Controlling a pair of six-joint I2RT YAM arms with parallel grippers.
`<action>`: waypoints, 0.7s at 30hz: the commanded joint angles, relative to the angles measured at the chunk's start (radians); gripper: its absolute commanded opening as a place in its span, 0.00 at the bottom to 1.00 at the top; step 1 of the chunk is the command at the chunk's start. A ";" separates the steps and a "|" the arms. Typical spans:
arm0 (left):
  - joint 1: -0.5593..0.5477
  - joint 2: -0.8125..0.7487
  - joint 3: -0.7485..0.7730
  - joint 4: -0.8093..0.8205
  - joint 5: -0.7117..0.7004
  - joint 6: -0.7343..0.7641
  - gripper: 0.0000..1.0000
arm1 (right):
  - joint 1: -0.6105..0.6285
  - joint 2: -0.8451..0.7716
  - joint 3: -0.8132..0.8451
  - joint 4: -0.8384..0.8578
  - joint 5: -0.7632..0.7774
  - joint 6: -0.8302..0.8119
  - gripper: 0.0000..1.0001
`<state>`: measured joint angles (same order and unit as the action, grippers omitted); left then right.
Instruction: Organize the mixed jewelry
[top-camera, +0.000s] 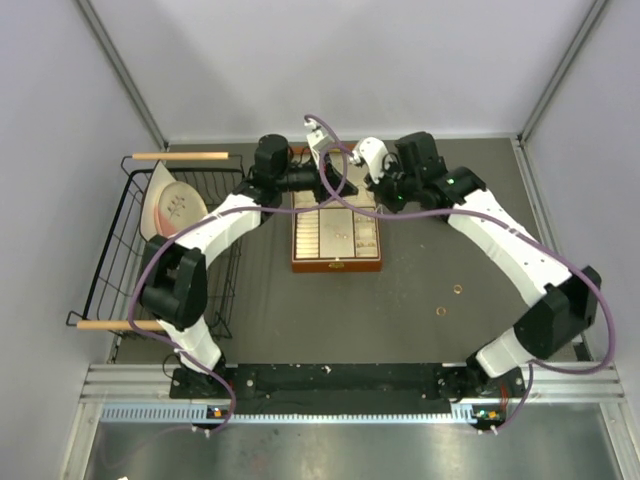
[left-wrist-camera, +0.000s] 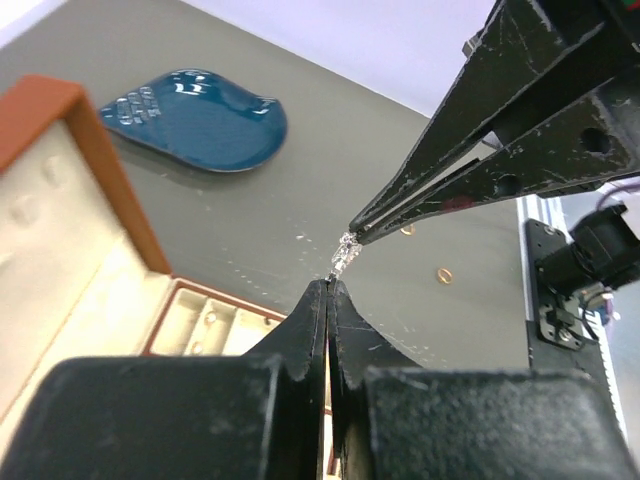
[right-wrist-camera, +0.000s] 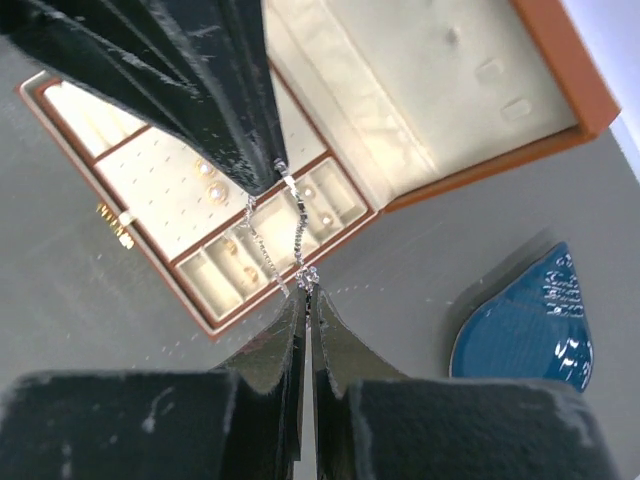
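Silvery thin chain necklace (right-wrist-camera: 298, 230) is strung between the left gripper (left-wrist-camera: 330, 288) and right gripper (right-wrist-camera: 306, 295), both clamped shut on it nose to nose, right above the open brown wooden box with cream lining (right-wrist-camera: 560, 70), I'd guess to keep it untangled for lowering into a compartment.

Overhead camera looks down on the dark grey table (top-camera: 400, 300) from above its near edge; two close-in, opposed wrist cameras share the cream-lined brown wooden box (right-wrist-camera: 560, 60) and glossy blue teardrop dish (left-wrist-camera: 200, 118).
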<state>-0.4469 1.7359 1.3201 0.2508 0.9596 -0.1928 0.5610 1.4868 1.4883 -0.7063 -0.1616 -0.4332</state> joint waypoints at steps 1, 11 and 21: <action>0.039 -0.039 0.067 -0.045 -0.051 0.045 0.00 | 0.004 0.076 0.134 0.114 0.043 0.031 0.00; 0.134 0.014 0.114 -0.082 -0.117 0.090 0.00 | 0.005 0.274 0.317 0.163 0.109 0.025 0.00; 0.186 0.093 0.186 -0.122 -0.148 0.144 0.00 | 0.004 0.414 0.420 0.195 0.135 0.017 0.00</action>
<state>-0.2783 1.7981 1.4506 0.1368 0.8261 -0.0891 0.5610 1.8671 1.8366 -0.5568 -0.0456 -0.4164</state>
